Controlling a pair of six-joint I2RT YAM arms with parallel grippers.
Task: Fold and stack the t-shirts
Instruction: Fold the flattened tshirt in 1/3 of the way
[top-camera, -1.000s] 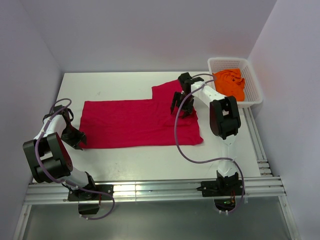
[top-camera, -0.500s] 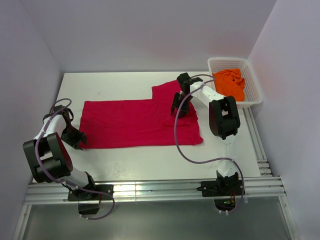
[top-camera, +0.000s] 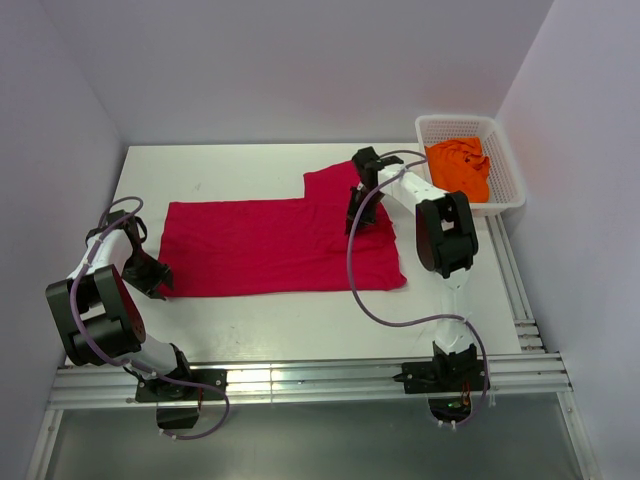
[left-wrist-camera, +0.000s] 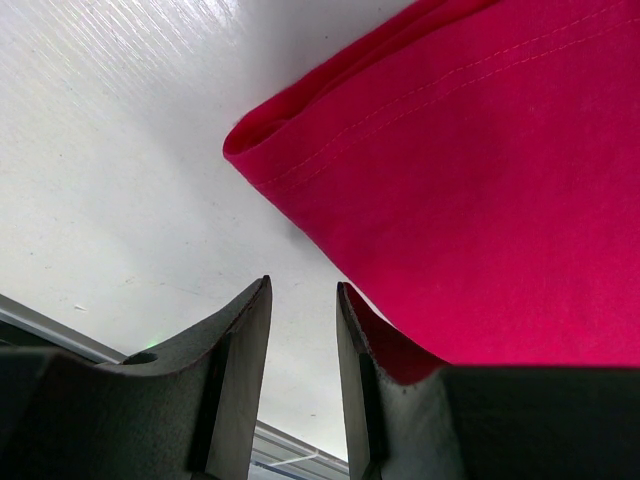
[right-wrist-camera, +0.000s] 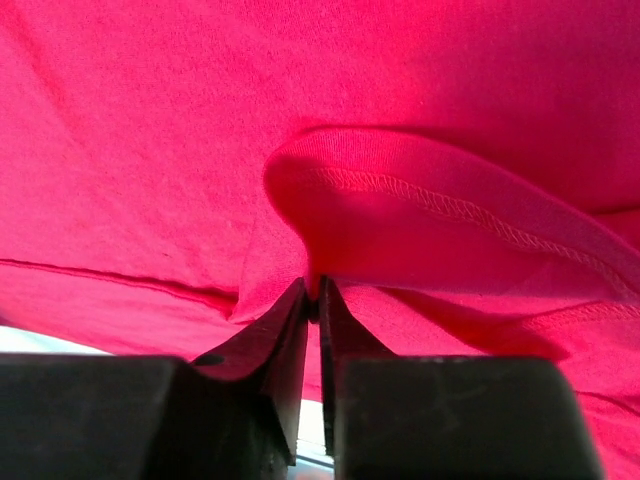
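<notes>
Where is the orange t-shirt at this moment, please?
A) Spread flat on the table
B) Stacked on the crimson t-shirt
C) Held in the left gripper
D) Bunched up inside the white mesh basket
D: the orange t-shirt lies crumpled inside the white mesh basket at the far right of the table, apart from the crimson t-shirt spread out on the tabletop.

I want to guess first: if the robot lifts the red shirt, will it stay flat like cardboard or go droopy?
Probably droopy: where the right gripper pinches the red shirt, the thin cloth bunches into a soft fold. The rest would likely hang and drag, since most of it lies spread on the table.
</notes>
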